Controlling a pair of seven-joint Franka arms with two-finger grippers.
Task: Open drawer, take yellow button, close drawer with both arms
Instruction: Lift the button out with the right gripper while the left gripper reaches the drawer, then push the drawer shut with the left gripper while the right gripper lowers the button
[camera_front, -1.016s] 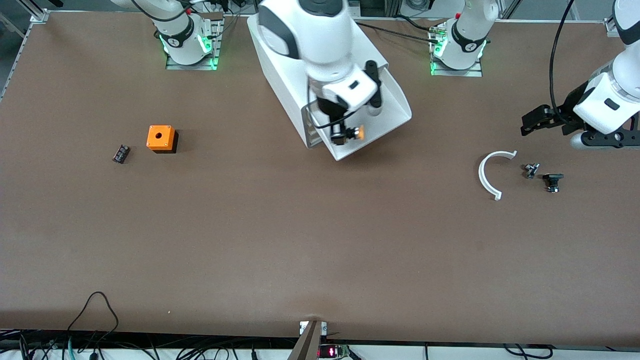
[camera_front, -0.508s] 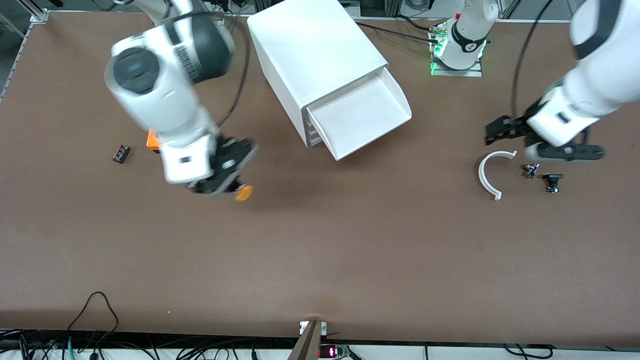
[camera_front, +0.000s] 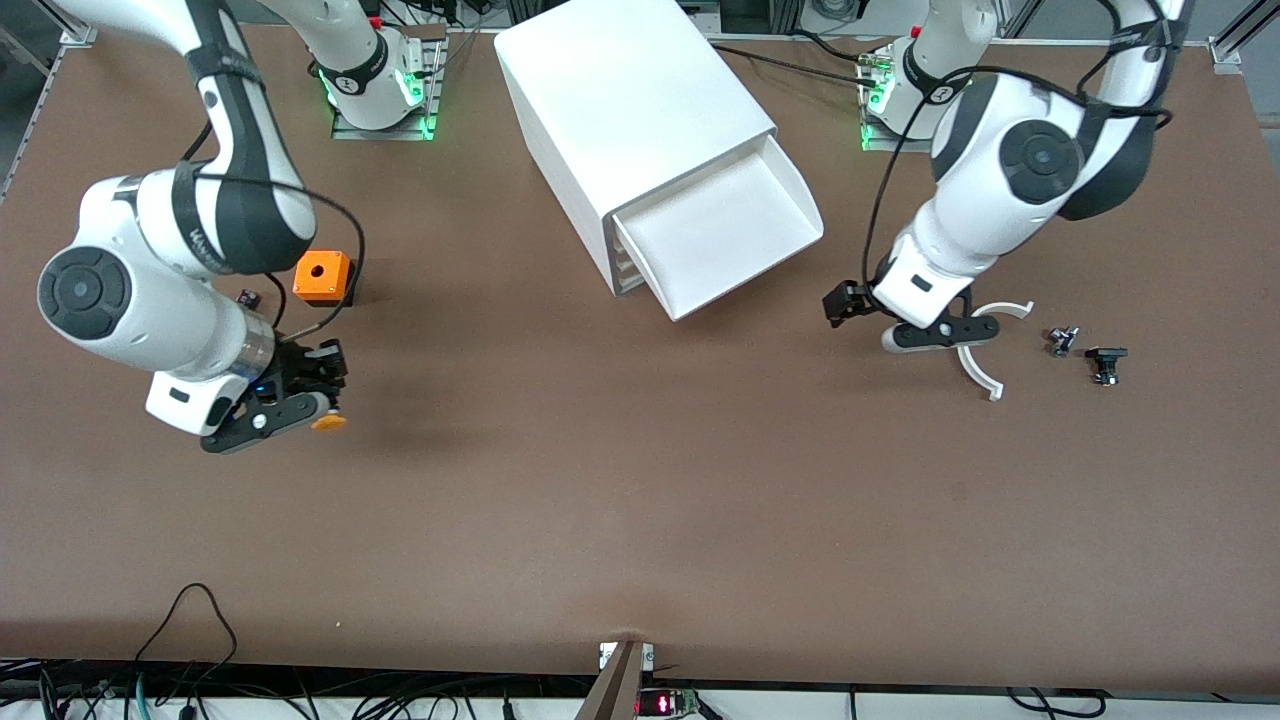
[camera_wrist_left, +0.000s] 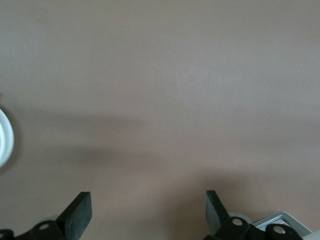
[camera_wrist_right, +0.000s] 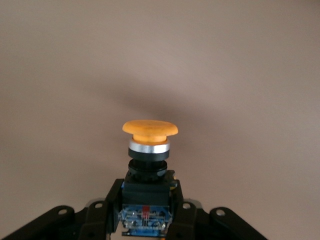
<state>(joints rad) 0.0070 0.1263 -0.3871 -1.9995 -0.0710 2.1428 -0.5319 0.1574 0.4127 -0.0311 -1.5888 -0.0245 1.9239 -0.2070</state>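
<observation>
front view: right gripper (camera_front: 322, 400) over bare table (camera_front: 640, 500), toward the right arm's end, clamped on the button (camera_front: 327, 422), orange cap pointing out past the fingertips. orange cube box (camera_front: 322, 277) on the table near this gripper, farther from the front camera; a small black part (camera_front: 247, 298) just beside the box, partly hidden by the arm. left gripper (camera_front: 838, 303) high over the table toward the left arm's end, between the open drawer (camera_front: 725, 240) and the white curved piece (camera_front: 985, 352); fingers apart, nothing between them. drawer pulled out of the white cabinet (camera_front: 625, 110), tray bare, well apart from both grippers. two small black parts (camera_front: 1085, 350) near the curved piece.

left wrist view: two black fingertips (camera_wrist_left: 80, 212) set wide, only brown table (camera_wrist_left: 165, 90) between them. a bit of white curved edge (camera_wrist_left: 5, 137) at the border of the picture.

right wrist view: button (camera_wrist_right: 149, 150) standing out from the right gripper (camera_wrist_right: 147, 210), black-and-blue body pinched between the fingers, silver ring and orange cap free over the table (camera_wrist_right: 240, 65).
</observation>
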